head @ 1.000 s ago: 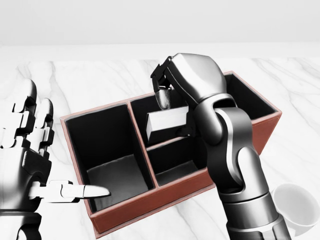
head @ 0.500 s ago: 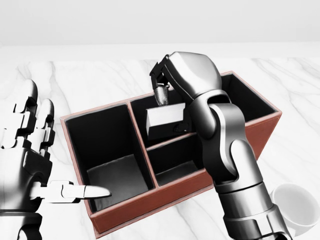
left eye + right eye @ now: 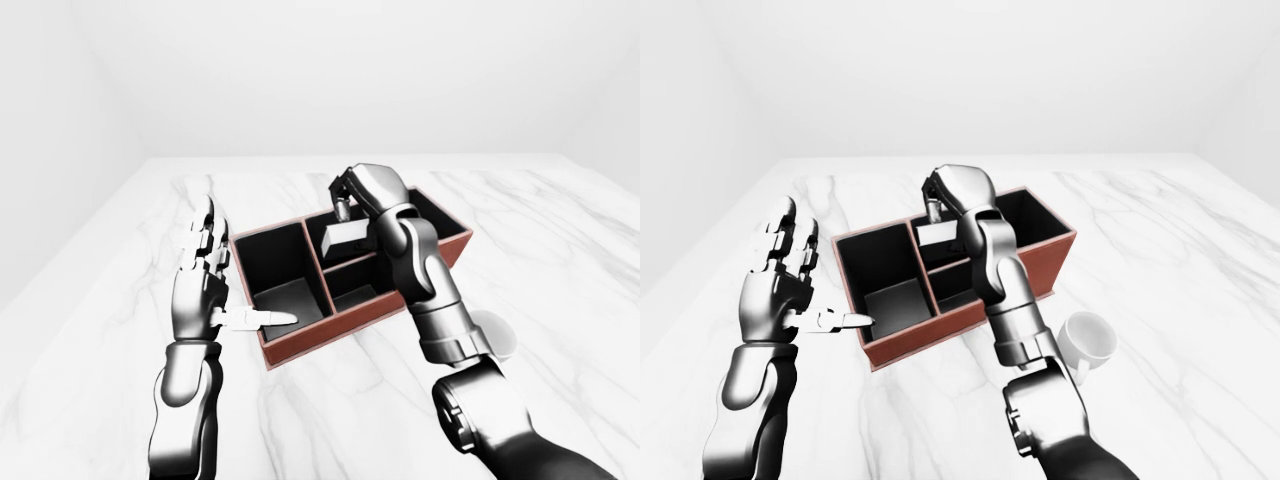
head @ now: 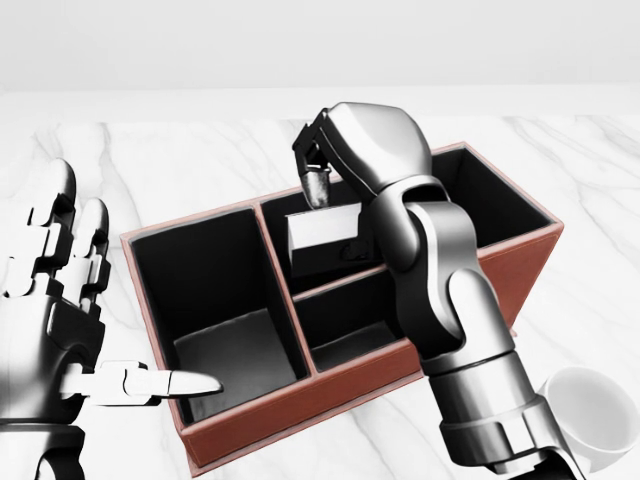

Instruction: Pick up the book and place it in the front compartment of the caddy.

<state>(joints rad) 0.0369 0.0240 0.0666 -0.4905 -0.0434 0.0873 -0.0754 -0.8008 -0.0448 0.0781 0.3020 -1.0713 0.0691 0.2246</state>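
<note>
White marble desk under blank pale walls carries a red-brown caddy with black compartments: one large on the head view's left, two smaller in the middle split by a divider, and another on the right behind the arm. The right hand hangs over the upper middle compartment, fingers pinched on the book's top edge. The book, a pale slab, dangles partly inside that compartment, low edge below the rim; whether it touches the floor I cannot tell. The left hand hovers at the caddy's left end, fingers spread wide and holding nothing, thumb pointing over the rim of the large compartment. A white mug sits near the caddy's lower right corner.

The placing step looks under way. If the compartment nearer the bottom of the view is the front one, the book must be lifted clear of the divider, brought toward the robot, and lowered before release.
</note>
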